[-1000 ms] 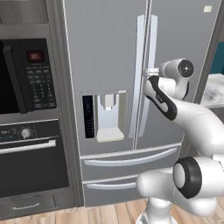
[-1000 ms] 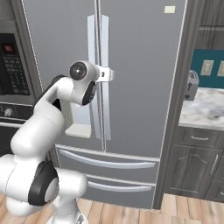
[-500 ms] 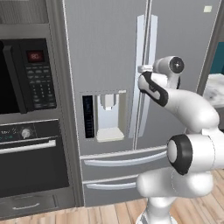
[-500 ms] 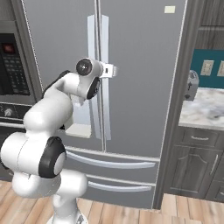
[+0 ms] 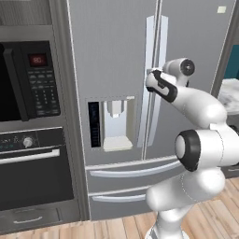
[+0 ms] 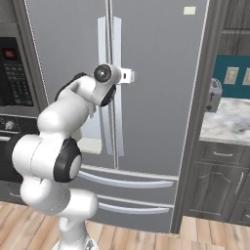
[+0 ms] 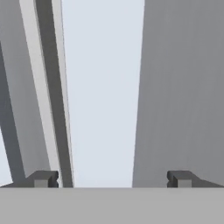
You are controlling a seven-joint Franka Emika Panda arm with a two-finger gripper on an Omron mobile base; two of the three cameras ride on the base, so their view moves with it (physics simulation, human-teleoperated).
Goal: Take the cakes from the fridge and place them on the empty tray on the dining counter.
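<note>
Your gripper [image 7: 111,179] is spread wide at the shut fridge [image 5: 116,56], straddling its handle [image 7: 103,87]; oven [image 5: 32,163] sits left.

The fridge [image 5: 116,60] is plain brushed steel grey, its handles [image 5: 150,79] a paler silver; the dispenser [image 5: 114,123] has a black panel beside a whitish recess; a small cream label [image 6: 189,10] sits high on the right door; the microwave [image 5: 28,79] is black with a red display; the oven [image 5: 32,163] is black with a silver handle; the arm [image 5: 196,105] is white with black joints; the pincer [image 7: 112,179] tips are dark grey; the floor [image 6: 205,237] is light wood planks; the worktop [image 6: 227,122] is white-grey veined marble over dark grey cabinets [image 6: 219,185]; the wall [image 6: 229,73] behind is teal.
</note>
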